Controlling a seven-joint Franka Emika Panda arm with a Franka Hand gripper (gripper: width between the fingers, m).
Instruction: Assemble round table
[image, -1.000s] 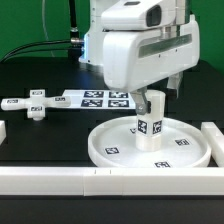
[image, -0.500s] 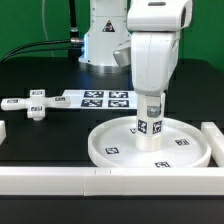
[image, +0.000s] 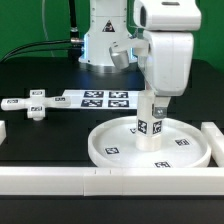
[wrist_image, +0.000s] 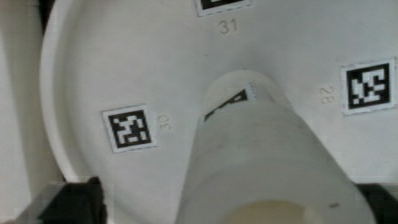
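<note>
The large round disc (image: 115, 145) lies flat on the black table. The short cylinder leg (image: 150, 127) stands upright on its central hub, tags facing the camera. My gripper (image: 155, 104) hangs straight over the leg, its fingers either side of the leg's top. In the wrist view the leg (wrist_image: 267, 160) rises between the dark fingers (wrist_image: 71, 205), with a strip of disc (wrist_image: 160, 70) showing between one finger and the leg; the jaws stand open around it. The cross-shaped foot (image: 35, 105) lies on the table at the exterior view's left.
The marker board (image: 105, 98) lies behind the disc. White border blocks run along the front (image: 100, 178) and the exterior view's right (image: 212, 135), with a small one at the left edge (image: 3, 130). The robot base (image: 100, 40) stands at the back.
The wrist has turned about the vertical over the leg, and the hand now shows its narrower side. The leg's tags and the disc have stayed where they were.
</note>
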